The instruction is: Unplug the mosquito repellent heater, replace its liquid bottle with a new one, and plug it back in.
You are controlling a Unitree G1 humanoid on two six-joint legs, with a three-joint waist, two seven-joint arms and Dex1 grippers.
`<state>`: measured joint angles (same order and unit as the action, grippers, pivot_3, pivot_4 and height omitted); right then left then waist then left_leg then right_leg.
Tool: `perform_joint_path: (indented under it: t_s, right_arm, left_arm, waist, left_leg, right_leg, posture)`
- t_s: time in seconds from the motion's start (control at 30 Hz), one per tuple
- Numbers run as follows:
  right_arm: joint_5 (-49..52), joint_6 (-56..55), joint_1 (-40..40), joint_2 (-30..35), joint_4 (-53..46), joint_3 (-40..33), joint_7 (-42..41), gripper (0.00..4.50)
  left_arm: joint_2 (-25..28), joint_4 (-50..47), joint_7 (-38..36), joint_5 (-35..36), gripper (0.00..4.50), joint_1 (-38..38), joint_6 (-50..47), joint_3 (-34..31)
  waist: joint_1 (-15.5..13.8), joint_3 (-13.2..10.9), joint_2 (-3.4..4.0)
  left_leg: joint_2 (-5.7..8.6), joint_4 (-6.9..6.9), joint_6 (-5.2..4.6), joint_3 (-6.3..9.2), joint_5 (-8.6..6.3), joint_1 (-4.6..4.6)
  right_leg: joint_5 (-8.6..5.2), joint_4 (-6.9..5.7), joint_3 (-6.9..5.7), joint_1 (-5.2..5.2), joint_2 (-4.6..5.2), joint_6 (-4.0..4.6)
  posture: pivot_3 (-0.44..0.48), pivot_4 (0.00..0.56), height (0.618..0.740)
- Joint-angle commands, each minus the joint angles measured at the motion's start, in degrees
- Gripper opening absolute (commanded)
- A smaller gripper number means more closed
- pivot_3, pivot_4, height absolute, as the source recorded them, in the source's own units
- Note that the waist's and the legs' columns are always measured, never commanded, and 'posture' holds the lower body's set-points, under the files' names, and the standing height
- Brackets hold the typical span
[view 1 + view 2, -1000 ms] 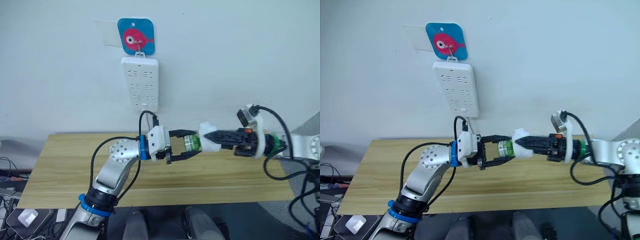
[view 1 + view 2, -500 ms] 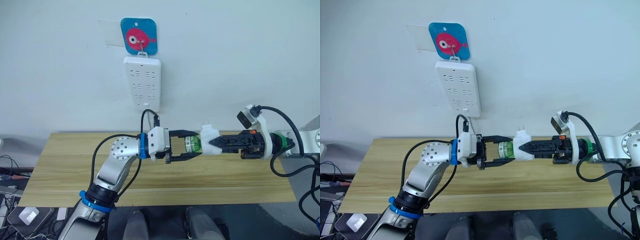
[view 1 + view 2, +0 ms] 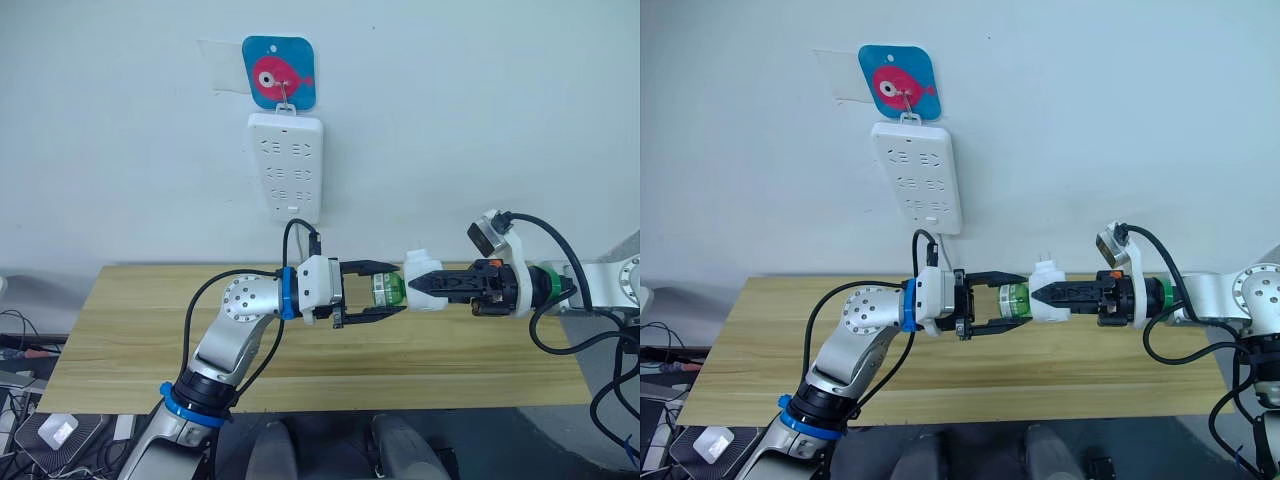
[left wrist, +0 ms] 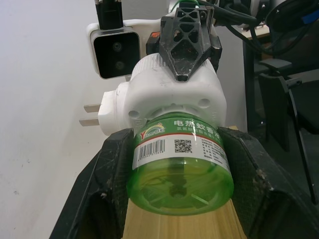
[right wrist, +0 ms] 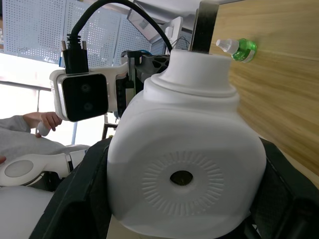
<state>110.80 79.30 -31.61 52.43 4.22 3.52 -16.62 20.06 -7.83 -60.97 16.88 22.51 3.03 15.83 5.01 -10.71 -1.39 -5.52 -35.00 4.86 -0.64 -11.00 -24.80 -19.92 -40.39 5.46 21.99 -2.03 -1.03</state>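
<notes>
Above the wooden table, right claw clamps the white heater, left claw its green bottle.

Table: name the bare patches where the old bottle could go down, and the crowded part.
The wooden table is bare on the robot's left of the left gripper, and along its front edge. Crowded: mid-table, where that gripper holds the green bottle against the mosquito repellent heater in the right gripper.

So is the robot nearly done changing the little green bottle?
Not yet. Unplugging looks done: the heater is off the power strip, clamped in the right gripper. In hand: the left gripper holds the green bottle still in the heater. Left: fitting the spare bottle lying on the table, then plugging back in.
</notes>
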Motion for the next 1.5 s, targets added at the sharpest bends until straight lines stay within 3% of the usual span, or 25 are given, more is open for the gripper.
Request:
perform_joint_path:
  t_s: [0.03, 0.1, 0.17, 0.27, 0.33, 0.4, 0.63, 0.67, 0.83, 0.93, 1.03, 1.1, 1.17, 1.27, 1.37, 1.5]
  right_arm:
    - [2.20, -0.41, -1.61, 0.07, -2.27, -1.54, -1.71, 3.09]
    - [1.08, -0.03, -1.83, 0.39, -3.17, -1.65, -2.21, 3.09]
    - [1.21, 0.49, -2.03, 0.73, -3.42, -1.84, -3.16, 3.09]
    - [1.62, 1.04, -2.34, 0.94, -3.28, -1.79, -4.03, 3.09]
    - [0.34, 2.09, -2.47, 1.07, -4.23, -1.74, -5.90, 3.09]
    - [-0.71, 2.63, -2.64, 1.06, -4.70, -1.56, -7.23, 3.09]
    - [-2.40, 2.27, -3.04, 0.74, -4.26, -1.29, -8.44, 3.09]
    - [-2.31, 2.18, -3.03, 0.79, -4.13, -1.33, -8.46, 3.09]
    - [-2.65, 2.13, -2.71, 1.10, -3.35, -1.57, -9.13, 3.09]
    - [-2.92, 1.93, -2.93, 0.86, -1.70, -1.74, -9.15, 3.09]
    - [-4.48, 1.81, -2.96, 0.86, 0.59, -2.40, -9.30, 3.09]
    - [-4.87, 2.21, -3.35, 0.76, 2.56, -2.73, -9.62, 3.09]
    - [-5.28, 2.58, -3.75, 0.26, 3.71, -2.85, -9.73, 3.09]
    - [-5.38, 3.02, -4.12, -0.64, 4.66, -3.06, -9.47, 3.09]
    - [-4.41, 3.14, -4.60, -1.33, 5.66, -3.27, -8.68, 3.09]
    - [-3.74, 3.54, -4.55, -1.24, 5.16, -3.37, -8.49, 3.09]
  left_arm:
    - [-0.08, -2.36, -0.04, 1.68, 2.31, -1.15, -2.61, 0.91]
    - [0.77, -5.11, 1.32, 7.40, 2.31, -1.32, -13.99, 0.09]
    - [3.85, -8.14, 3.63, 20.90, 2.31, -0.22, -36.93, -1.53]
    - [7.42, -9.19, 6.46, 36.91, 2.31, 2.25, -59.44, -4.35]
    - [5.50, 2.65, 13.18, 52.94, 2.31, 7.24, -76.31, -10.68]
    - [3.60, 12.31, 17.96, 61.58, 2.31, 10.99, -85.93, -14.45]
    - [0.19, 16.05, 24.71, 66.06, 2.31, 12.90, -92.73, -16.99]
    - [-0.17, 16.44, 25.13, 67.07, 3.02, 13.21, -93.06, -17.65]
    - [1.32, 15.58, 25.30, 64.63, 4.45, 13.33, -91.44, -19.81]
    - [5.96, 11.47, 20.24, 58.13, 4.45, 12.72, -85.40, -19.56]
    - [14.88, 0.79, 6.80, 49.41, 4.45, 10.75, -75.31, -14.98]
    - [23.78, -10.67, -5.40, 36.61, 4.45, 5.36, -59.34, -8.13]
    - [26.39, -17.00, -11.20, 25.20, 4.45, -0.25, -41.85, -4.73]
    - [18.60, -16.18, -6.76, 12.44, 4.45, -4.60, -17.65, -5.43]
    - [11.48, -6.42, 1.23, -7.54, 4.45, -5.61, 19.00, -6.70]
    - [8.17, 3.82, 7.74, -18.24, 4.45, -4.65, 42.75, -7.26]
  waist:
    - [0.00, 0.00, 0.00]
    - [0.00, 0.00, 0.00]
    - [0.04, 0.00, 0.00]
    - [0.11, -0.01, 0.00]
    - [0.08, -0.04, 0.01]
    - [0.04, -0.09, -0.03]
    - [-0.05, -0.12, -0.08]
    - [-0.05, -0.12, -0.07]
    - [-0.06, -0.12, -0.07]
    - [0.03, -0.12, -0.07]
    - [0.06, -0.15, -0.07]
    - [0.05, -0.15, -0.06]
    - [-0.05, -0.16, 0.11]
    - [-1.16, -0.19, 0.17]
    - [-2.56, -0.23, 0.11]
    - [-3.07, -0.23, 0.12]
  left_leg:
    - [0.00, 0.00, 0.00, 0.00, 0.00, 0.00]
    - [0.00, 0.00, 0.00, 0.01, 0.00, 0.00]
    - [0.00, 0.00, -0.01, 0.01, 0.00, 0.00]
    - [-0.02, -0.01, -0.03, 0.21, -0.02, -0.02]
    - [0.01, -0.03, -0.05, 0.32, -0.02, -0.01]
    - [0.05, -0.17, -0.07, 0.40, -0.04, -0.02]
    - [0.03, -0.18, 0.01, 0.41, 0.01, -0.03]
    - [0.02, -0.17, 0.04, 0.41, 0.02, -0.02]
    - [0.02, -0.19, 0.05, 0.40, 0.03, -0.01]
    - [0.02, -0.19, 0.06, 0.40, 0.04, 0.01]
    - [0.02, -0.16, 0.07, 0.35, 0.04, 0.02]
    - [0.01, -0.06, 0.09, 0.28, 0.03, 0.02]
    - [-0.02, 0.06, 0.14, 0.15, 0.00, 0.06]
    - [-0.06, 0.04, 0.18, -0.04, -0.07, 0.02]
    - [-0.05, -0.05, 0.15, 0.03, -0.09, 0.00]
    - [-0.02, -0.15, -0.30, -0.09, -0.35, 0.04]
  right_leg:
    - [0.00, 0.00, 0.00, 0.00, 0.00, 0.00]
    - [0.00, 0.00, -0.01, 0.00, 0.00, 0.00]
    - [0.00, -0.01, 0.00, 0.00, 0.00, 0.00]
    - [-0.01, -0.06, -0.16, 0.00, -0.01, -0.02]
    - [-0.13, -0.08, -0.25, 0.00, -0.05, -0.22]
    - [-0.15, -0.16, -0.45, -0.01, -0.05, -0.26]
    - [-0.02, -0.03, -0.47, -0.10, -0.05, -0.03]
    - [-0.02, -0.02, -0.46, -0.11, -0.05, -0.03]
    - [-0.02, 0.00, -0.41, -0.15, -0.05, -0.03]
    - [-0.02, 0.00, -0.36, -0.17, -0.05, -0.03]
    - [-0.02, 0.02, -0.31, -0.15, -0.05, -0.03]
    - [-0.02, 0.13, -0.31, -0.15, -0.04, -0.02]
    - [-0.01, 0.39, -0.29, -0.23, -0.02, -0.01]
    - [-0.01, 0.61, -0.22, -0.29, 0.09, -0.01]
    - [0.00, 0.60, -0.21, -0.32, 0.09, 0.00]
    - [0.02, 0.61, -0.04, -0.42, 0.13, 0.00]
  posture:
    - [-0.115, 0.193, 0.740]
    - [-0.115, 0.193, 0.740]
    - [-0.113, 0.194, 0.740]
    - [-0.112, 0.194, 0.740]
    - [-0.111, 0.198, 0.740]
    - [-0.111, 0.200, 0.740]
    - [-0.117, 0.203, 0.740]
    - [-0.124, 0.199, 0.740]
    - [-0.118, 0.195, 0.740]
    - [-0.119, 0.195, 0.740]
    - [-0.108, 0.192, 0.740]
    - [-0.095, 0.190, 0.740]
    - [-0.089, 0.191, 0.740]
    - [-0.086, 0.191, 0.740]
    - [-0.088, 0.197, 0.740]
    - [-0.095, 0.202, 0.740]
